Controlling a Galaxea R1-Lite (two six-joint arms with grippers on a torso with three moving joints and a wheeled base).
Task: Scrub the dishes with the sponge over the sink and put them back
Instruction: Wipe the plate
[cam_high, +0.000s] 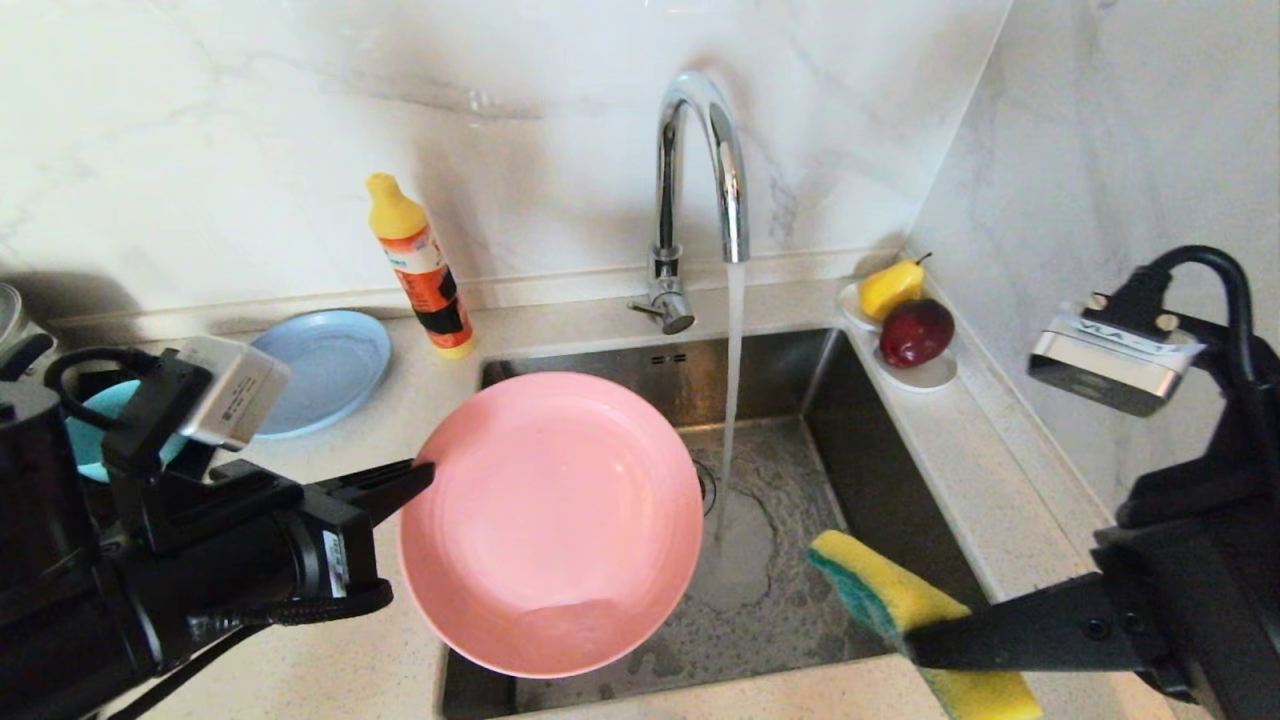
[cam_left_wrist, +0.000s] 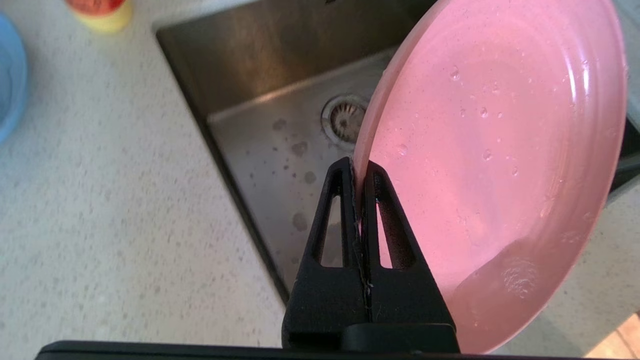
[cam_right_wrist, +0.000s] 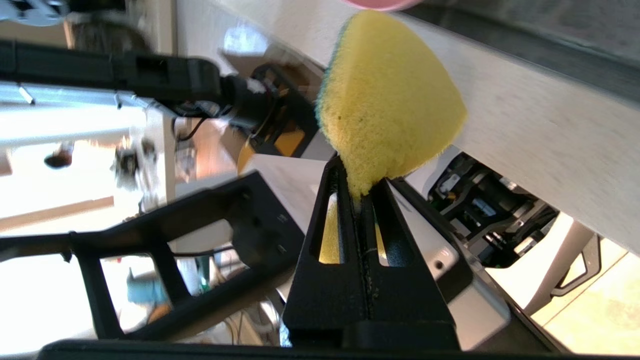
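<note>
Over the sink (cam_high: 860, 460), the left gripper (cam_high: 425, 475) has its fingers pinched on the pink plate (cam_high: 550, 520). Nearby, the right gripper (cam_high: 915, 640) fingers squeeze the sponge (cam_high: 890, 600).

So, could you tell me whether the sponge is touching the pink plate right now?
No, the sponge is apart from the pink plate.

The pale speckled counter (cam_high: 380, 650) carries a grey-blue plate (cam_high: 325, 365), detergent bottle (cam_high: 420, 270) and fruit dish (cam_high: 925, 372).

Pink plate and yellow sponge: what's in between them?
In the head view, only running water falling into the sink lies between the pink plate and the sponge; they are apart.
</note>
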